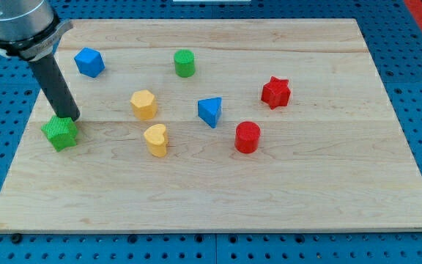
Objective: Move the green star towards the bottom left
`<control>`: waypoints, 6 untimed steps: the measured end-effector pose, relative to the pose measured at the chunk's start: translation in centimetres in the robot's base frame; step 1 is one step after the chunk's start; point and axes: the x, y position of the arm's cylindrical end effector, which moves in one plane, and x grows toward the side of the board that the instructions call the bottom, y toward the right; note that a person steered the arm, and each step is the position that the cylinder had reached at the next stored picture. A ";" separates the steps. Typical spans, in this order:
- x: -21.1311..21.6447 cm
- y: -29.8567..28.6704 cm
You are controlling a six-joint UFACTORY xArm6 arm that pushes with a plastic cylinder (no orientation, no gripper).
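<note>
My tip touches the green star; the yellow heart sits well apart.

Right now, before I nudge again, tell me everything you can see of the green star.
The green star is a small, chunky, bright green block with ribbed-looking sides and blunt points, plastic by its look. It lies flat on the wooden board, near the view's left edge, about midway down. My tip sits at its upper right corner, seemingly touching it. No other block touches it; the yellow heart lies well to its right.
</note>
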 end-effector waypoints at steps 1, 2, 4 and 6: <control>1.7 -1.3; 3.0 -2.4; 5.4 -3.6; 7.0 -4.4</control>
